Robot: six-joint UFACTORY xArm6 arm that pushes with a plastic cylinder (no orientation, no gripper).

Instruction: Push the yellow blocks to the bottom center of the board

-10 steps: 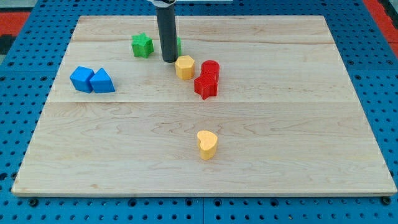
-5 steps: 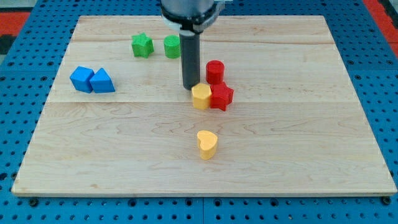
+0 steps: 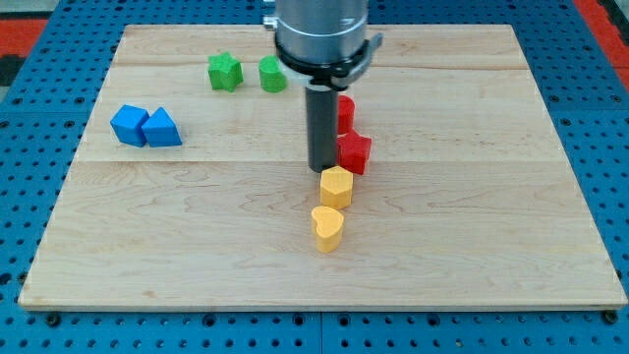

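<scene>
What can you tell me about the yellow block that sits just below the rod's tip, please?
The upper yellow block is a small, matte, chunky piece with a roughly hexagonal top, standing flat on the wooden board near its centre. My tip sits right at its upper edge, apparently touching. The yellow heart block lies directly below, touching or nearly so. The red star block stands close by, up and to the view's right.

bright, even light; sharp focus
</scene>
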